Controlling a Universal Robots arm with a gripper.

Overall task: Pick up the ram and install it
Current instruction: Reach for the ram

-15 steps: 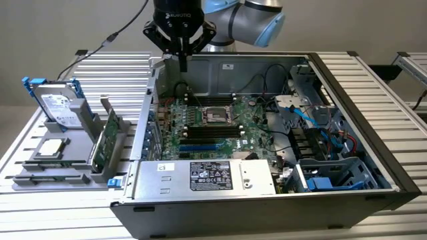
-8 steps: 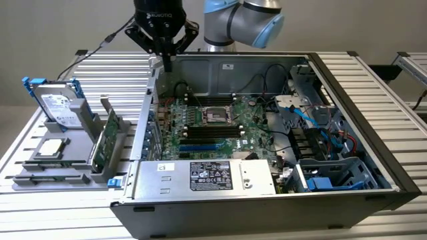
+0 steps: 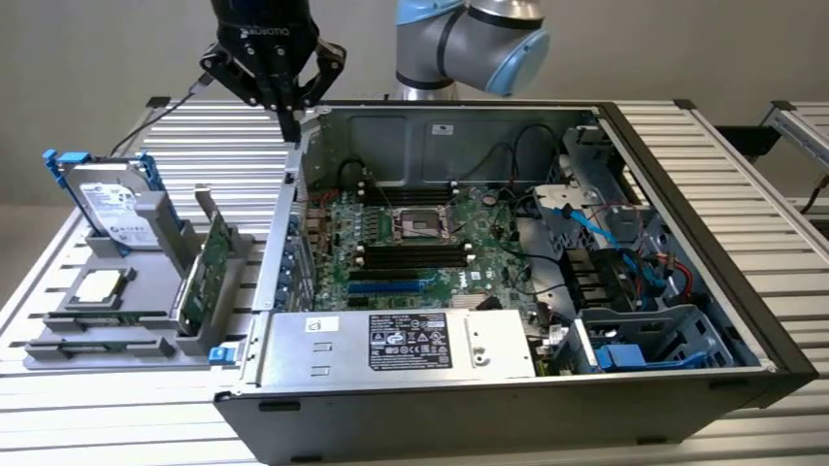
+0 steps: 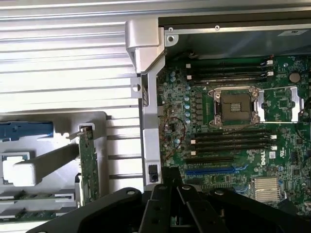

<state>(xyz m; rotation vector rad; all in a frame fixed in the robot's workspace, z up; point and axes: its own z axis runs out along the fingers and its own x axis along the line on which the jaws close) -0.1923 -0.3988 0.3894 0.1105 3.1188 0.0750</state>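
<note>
My gripper point(image 3: 293, 124) hangs above the back left corner of the open computer case point(image 3: 287, 194), by the case wall. Its black fingers point(image 4: 171, 194) are pressed together with nothing between them. Two thin green sticks, which look like the ram point(image 4: 29, 195), lie in slots of the grey holder tray point(image 3: 130, 340) on the exterior view's left, well apart from the gripper. The motherboard point(image 3: 414, 243) lies flat inside the case, with black memory slots point(image 3: 414, 254) point(image 4: 228, 141) on either side of the processor socket point(image 4: 233, 104).
The holder tray also carries a hard drive point(image 3: 111, 204) with blue rails, a processor chip point(image 3: 101, 286) and a wider green expansion card point(image 3: 208, 267) with a metal bracket. A power supply point(image 3: 402, 345) and a drive cage point(image 3: 647, 340) fill the case's front and right. Cables point(image 3: 583, 223) run along the right.
</note>
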